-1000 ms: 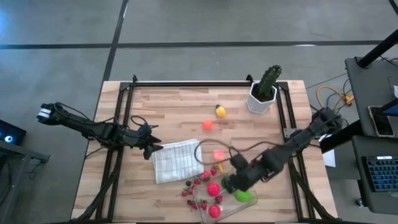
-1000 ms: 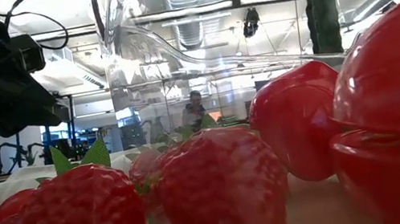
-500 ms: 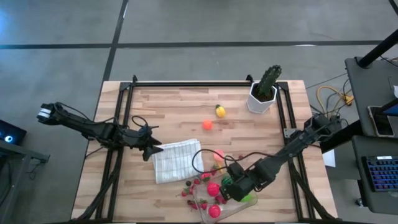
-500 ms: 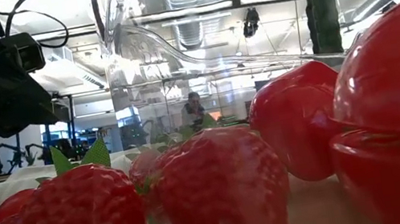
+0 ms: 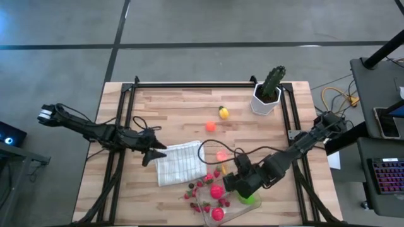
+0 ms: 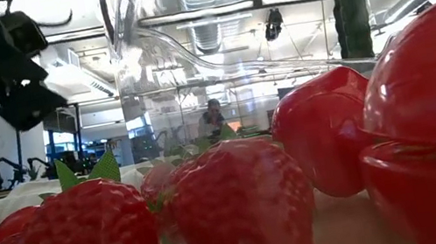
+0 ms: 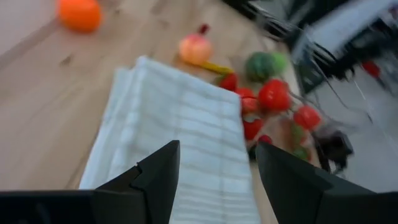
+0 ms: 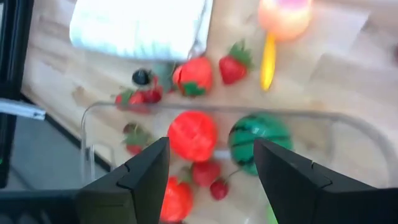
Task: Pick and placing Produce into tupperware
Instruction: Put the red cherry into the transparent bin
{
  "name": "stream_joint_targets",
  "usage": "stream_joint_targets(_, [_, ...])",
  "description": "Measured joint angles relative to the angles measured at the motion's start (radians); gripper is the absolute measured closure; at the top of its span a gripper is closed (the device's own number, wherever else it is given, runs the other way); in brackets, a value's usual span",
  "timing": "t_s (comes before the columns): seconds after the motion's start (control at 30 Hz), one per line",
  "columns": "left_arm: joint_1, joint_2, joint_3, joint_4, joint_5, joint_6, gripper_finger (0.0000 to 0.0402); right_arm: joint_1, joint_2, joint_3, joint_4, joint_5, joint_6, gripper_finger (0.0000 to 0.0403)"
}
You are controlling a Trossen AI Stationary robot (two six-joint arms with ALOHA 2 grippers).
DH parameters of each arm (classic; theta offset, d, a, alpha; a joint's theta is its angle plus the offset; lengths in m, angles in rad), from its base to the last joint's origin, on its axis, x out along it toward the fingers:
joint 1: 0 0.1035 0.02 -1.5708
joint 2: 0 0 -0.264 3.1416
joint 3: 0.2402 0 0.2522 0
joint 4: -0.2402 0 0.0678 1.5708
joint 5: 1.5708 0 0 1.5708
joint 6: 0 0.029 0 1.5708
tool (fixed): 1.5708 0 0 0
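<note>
The clear tupperware [image 5: 252, 207] stands near the table's front edge. In it lie a red round fruit [image 8: 193, 134], a small watermelon [image 8: 258, 135] and some berries. My right gripper [image 8: 210, 146] hangs open above it, holding nothing. Strawberries [image 5: 201, 186] lie on the wood beside the container, next to a pink peach [image 5: 221, 156]. An orange fruit [image 5: 210, 126] and a yellow one [image 5: 223, 113] lie farther back. My left gripper [image 7: 216, 149] is open, raised over the left edge of the folded white cloth [image 5: 178, 162].
A cactus in a white pot [image 5: 268, 91] stands at the far right corner. Black rails run along the table's left, right and far edges. Bare wood lies between the cloth and the far edge. A person shows far off in the room [image 6: 214, 115].
My right gripper has dipped toward the tupperware and come back up. In the low view its fingers now stand spread apart where they showed as one dark mass. My left gripper has tipped up and rolled at the wrist over the cloth's edge.
</note>
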Motion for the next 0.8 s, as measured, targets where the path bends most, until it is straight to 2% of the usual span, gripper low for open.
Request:
stream_joint_targets(0.07, [-0.001,0.011,0.019,0.014,0.022,0.053,0.0204,0.0,-0.013,0.0,-0.038,0.032,-0.019,0.0179])
stream_joint_targets(0.17, [-0.009,0.037,0.076,0.02,0.03,0.054,0.0204,-0.004,-0.035,0.0,-0.112,0.05,-0.063,0.0179])
stream_joint_targets(0.3, [-0.054,0.119,0.177,0.024,-0.032,0.061,0.0206,-0.009,-0.05,-0.001,-0.209,0.05,-0.109,0.0179])
stream_joint_targets(0.4, [-0.1,0.217,0.242,0.017,-0.089,0.063,0.0218,-0.007,-0.07,-0.002,-0.224,0.051,-0.157,0.0179])
stream_joint_targets(0.57, [-0.202,0.422,0.352,0.009,-0.08,0.041,0.0253,0.015,-0.085,-0.002,-0.221,0.052,-0.227,0.0179])
stream_joint_targets(0.8, [-0.327,0.643,0.482,0.01,-0.074,-0.142,0.0271,0.039,-0.083,-0.002,-0.223,0.051,-0.308,0.0179])
